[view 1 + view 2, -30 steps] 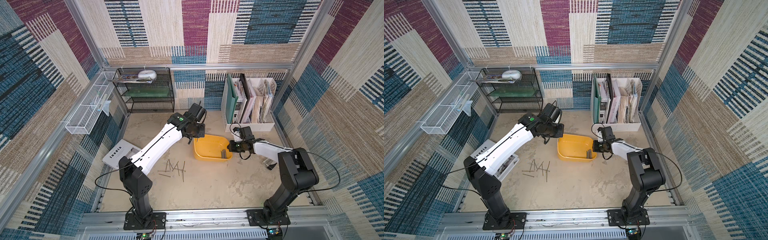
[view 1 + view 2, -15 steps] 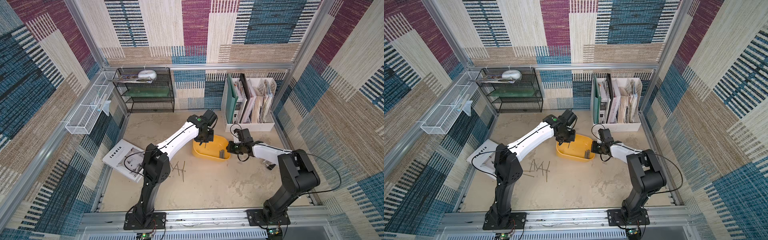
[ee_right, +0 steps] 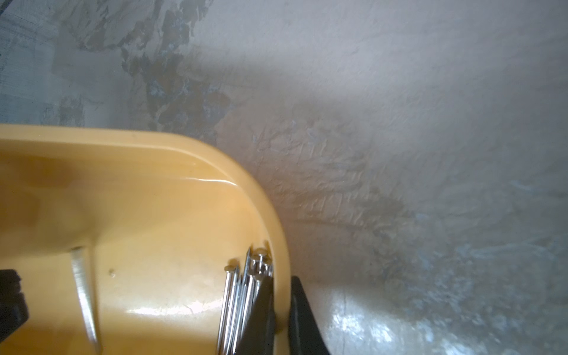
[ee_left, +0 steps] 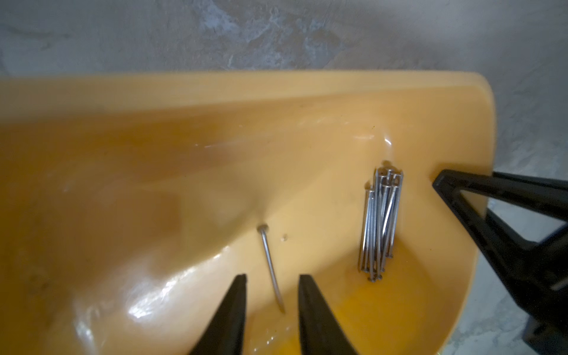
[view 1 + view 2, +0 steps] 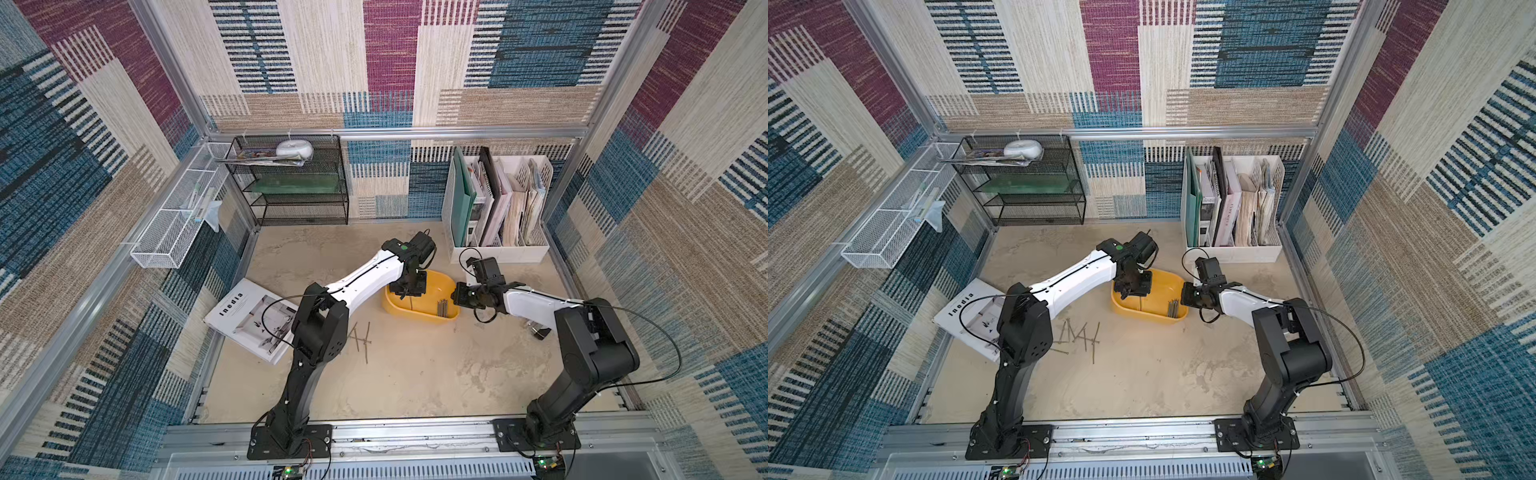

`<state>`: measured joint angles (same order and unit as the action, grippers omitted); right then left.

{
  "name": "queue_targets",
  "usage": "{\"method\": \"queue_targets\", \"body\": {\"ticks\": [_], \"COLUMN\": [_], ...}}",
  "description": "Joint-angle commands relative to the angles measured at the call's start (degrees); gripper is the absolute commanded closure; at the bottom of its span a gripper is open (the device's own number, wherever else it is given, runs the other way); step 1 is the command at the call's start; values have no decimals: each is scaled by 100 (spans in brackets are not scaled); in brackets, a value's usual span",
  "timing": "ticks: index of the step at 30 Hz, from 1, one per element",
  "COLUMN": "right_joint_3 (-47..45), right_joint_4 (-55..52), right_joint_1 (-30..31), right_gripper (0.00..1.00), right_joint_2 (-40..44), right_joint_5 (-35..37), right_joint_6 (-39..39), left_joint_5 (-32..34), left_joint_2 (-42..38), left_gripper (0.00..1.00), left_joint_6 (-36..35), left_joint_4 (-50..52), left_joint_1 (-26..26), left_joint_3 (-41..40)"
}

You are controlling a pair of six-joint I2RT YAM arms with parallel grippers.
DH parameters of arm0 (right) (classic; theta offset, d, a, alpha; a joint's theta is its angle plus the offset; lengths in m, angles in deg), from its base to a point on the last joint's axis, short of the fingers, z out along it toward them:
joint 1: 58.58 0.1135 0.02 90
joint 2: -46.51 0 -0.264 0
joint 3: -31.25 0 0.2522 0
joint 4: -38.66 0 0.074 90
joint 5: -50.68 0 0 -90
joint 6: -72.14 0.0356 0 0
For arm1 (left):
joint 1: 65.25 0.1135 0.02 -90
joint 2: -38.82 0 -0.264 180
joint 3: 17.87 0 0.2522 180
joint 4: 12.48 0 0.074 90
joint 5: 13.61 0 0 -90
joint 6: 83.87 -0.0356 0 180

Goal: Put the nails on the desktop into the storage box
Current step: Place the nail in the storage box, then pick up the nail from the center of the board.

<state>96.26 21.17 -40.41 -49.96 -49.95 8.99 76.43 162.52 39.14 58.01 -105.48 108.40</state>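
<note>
A: L hand (image 4: 272, 278)?
B: Apart, over storage box (image 4: 215, 92); one nail (image 4: 270, 261) lies loose inside, under it.
A: R hand (image 3: 281, 281)?
B: Clamped on box's end wall, next to nail bundle (image 4: 379, 224). More nails (image 5: 1079, 334) lie on worktop (image 5: 1163, 374) nr box.

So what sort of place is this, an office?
Probably a mock office for robot tests: a white file organiser and black mesh shelf stand on the desktop, but a left arm and right arm are bolted to a rail.

white magazine (image 5: 243, 318), cover lettering reads "Inedia"
</note>
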Motion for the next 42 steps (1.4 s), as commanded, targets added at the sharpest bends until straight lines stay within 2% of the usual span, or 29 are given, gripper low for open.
{"method": "queue_targets", "body": {"ticks": [1, 4, 7, 10, 14, 16, 20, 24, 29, 38, 42], "right_joint_3": [-52, -71, -58, -53, -65, -68, -45, -37, -35, 21, 47], "right_joint_4": [-556, -589, -592, -583, -611, -635, -672, -692, -763, -884, -923], "right_joint_1": [20, 20, 19, 18, 15, 15, 20, 20, -2, -86, -86], "right_gripper": [100, 100, 100, 100, 100, 100, 100, 100, 100, 100, 100], "right_joint_2": [-44, -9, -6, -51, -74, -65, -88, -61, -61, -50, -48], "right_joint_5": [129, 171, 154, 145, 166, 184, 192, 239, 357, 477, 492], "right_joint_6": [-100, -127, -144, -162, -197, -214, -242, -251, -312, -422, -430], "left_joint_5": [102, 265, 427, 733, 293, 189, -178, -144, -135, 3, 70], "left_joint_2": [-450, -1085, -1894, -2765, -3657, -3809, -3459, -3025, -2448, -1687, -1500], "left_gripper": [58, 53, 53, 53, 53, 54, 55, 57, 69, 78, 92], "left_joint_6": [-3, -113, -311, -487, -438, -417, -438, -514, -614, -649, -711], "left_joint_4": [-56, 109, 175, 91, -666, -1017, -1423, -1530, -1600, -1635, -1622], "left_joint_1": [6, 53, 108, 251, 688, 734, 736, 722, 724, 728, 727], "left_joint_3": [121, 98, -645, -1960, -3914, -4493, -4726, -4580, -4535, -4485, -4489]}}
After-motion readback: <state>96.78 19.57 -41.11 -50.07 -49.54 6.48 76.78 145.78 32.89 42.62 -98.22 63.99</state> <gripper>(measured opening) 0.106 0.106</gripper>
